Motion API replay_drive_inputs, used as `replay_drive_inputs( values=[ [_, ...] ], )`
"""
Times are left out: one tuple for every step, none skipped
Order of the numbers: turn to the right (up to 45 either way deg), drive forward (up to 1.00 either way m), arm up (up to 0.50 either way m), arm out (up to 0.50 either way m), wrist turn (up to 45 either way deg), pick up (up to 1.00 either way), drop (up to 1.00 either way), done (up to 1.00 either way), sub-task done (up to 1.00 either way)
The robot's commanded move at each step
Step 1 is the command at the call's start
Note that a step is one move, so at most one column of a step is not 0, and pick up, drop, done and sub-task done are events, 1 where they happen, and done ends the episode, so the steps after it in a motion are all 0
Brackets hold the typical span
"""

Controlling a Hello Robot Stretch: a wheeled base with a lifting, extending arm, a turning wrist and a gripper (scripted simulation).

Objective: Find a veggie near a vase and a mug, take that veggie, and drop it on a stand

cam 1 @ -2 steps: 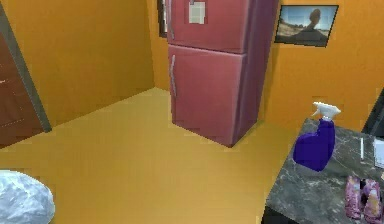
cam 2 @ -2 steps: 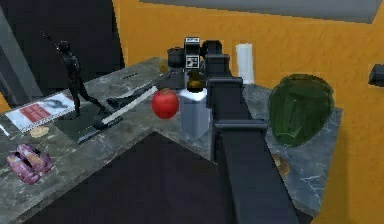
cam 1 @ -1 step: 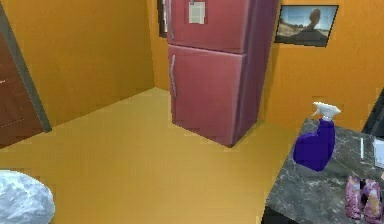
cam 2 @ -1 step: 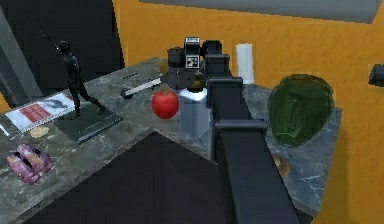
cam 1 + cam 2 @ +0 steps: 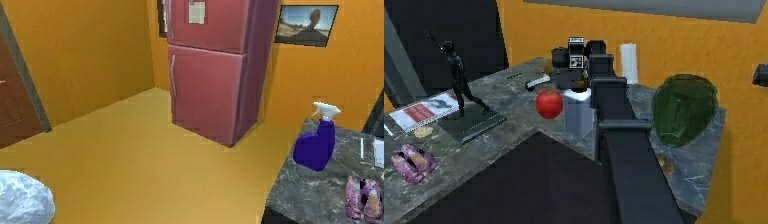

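Statue on countertop left, ball middle (beside arm), lump right

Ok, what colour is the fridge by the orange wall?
The fridge is a dusky pinkish red. The forward view shows it best.

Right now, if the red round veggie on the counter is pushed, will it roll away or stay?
It would probably roll: the red round veggie looks ball-shaped, with no flat side visible. Its skin seems smooth and glossy, so it may slip in a grasp. The pale cup close beside it might stop a short roll that way.
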Motion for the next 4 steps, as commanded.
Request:
replay_drive_inputs(
  values=[
    [0.0, 0.00, -0.10, 0.00, 0.0, 0.00, 0.00, 0.00, 0.00],
    [0.0, 0.00, 0.00, 0.00, 0.0, 1.00, 0.00, 0.00, 0.00],
    [0.0, 0.00, 0.10, 0.00, 0.0, 0.00, 0.00, 0.00, 0.00],
    [0.0, 0.00, 0.00, 0.00, -45.0, 0.00, 0.00, 0.00, 0.00]
  ],
)
